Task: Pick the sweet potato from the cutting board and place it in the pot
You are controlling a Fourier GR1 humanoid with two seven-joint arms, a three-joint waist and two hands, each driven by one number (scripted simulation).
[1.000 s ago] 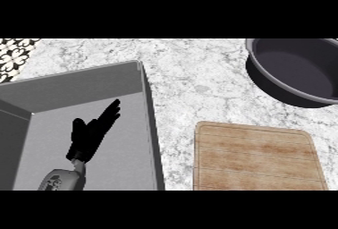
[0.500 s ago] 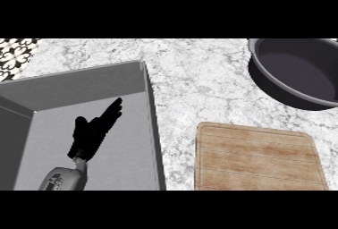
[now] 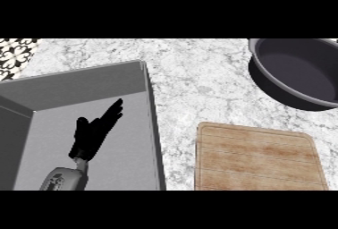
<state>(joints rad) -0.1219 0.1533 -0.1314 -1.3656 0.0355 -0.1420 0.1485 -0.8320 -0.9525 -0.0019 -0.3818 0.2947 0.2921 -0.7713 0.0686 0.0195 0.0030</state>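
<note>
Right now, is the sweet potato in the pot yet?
I can't tell. The cutting board lies bare, with no sweet potato on it, and the part of the pot that shows looks empty too, though its right side is cut off. The left hand is open over the grey box, and the right hand is out of view. No sweet potato shows anywhere.
</note>
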